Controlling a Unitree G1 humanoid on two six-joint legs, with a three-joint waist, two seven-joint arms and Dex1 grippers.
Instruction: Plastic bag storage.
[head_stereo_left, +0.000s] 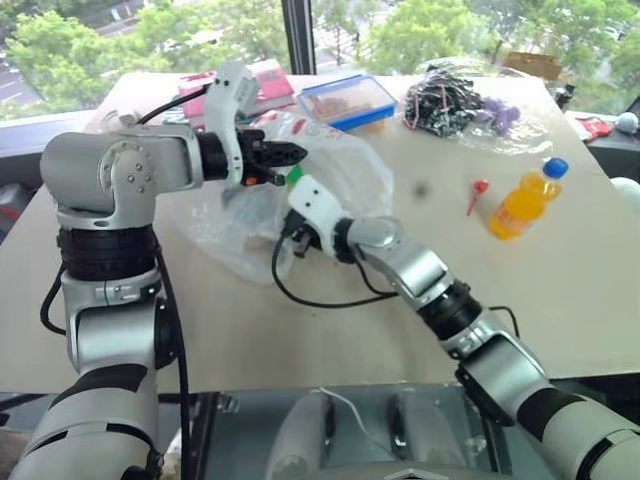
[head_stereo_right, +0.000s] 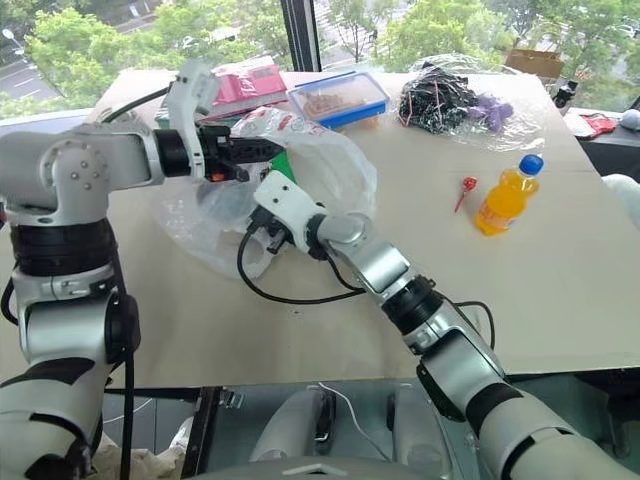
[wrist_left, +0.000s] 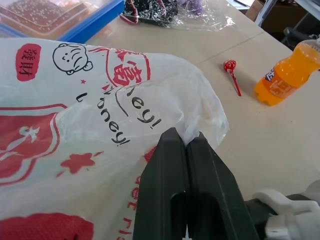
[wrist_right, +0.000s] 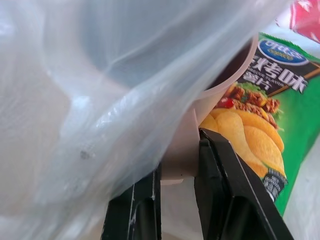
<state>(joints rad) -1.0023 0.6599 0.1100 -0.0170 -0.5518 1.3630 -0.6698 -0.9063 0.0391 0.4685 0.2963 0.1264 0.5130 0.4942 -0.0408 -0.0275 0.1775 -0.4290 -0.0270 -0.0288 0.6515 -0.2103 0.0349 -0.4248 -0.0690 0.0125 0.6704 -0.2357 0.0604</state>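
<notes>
Bag (head_stereo_left: 345, 165): on the table (head_stereo_left: 330, 330), near side of the blue box (head_stereo_left: 348, 100).
Left claw (wrist_left: 187, 141): shut, pinching a fold of bag film, likely to lift its edge.
Right claw (wrist_right: 176, 167): jaws narrowly apart around a pale cup-like rim under the film, beside the green packet (wrist_right: 280, 125).
Axis: bag crumpled; mouth direction unclear.

The bag (head_stereo_left: 330, 175) is thin, translucent white plastic with red printed panels, white characters, a cartoon face and black lettering. It lies crumpled and puffed up on the counter (head_stereo_left: 560, 290), left of centre and toward the far side. Its upper edge is lifted and gathered into a pinched fold. A green packet shows plainly inside it.
</notes>
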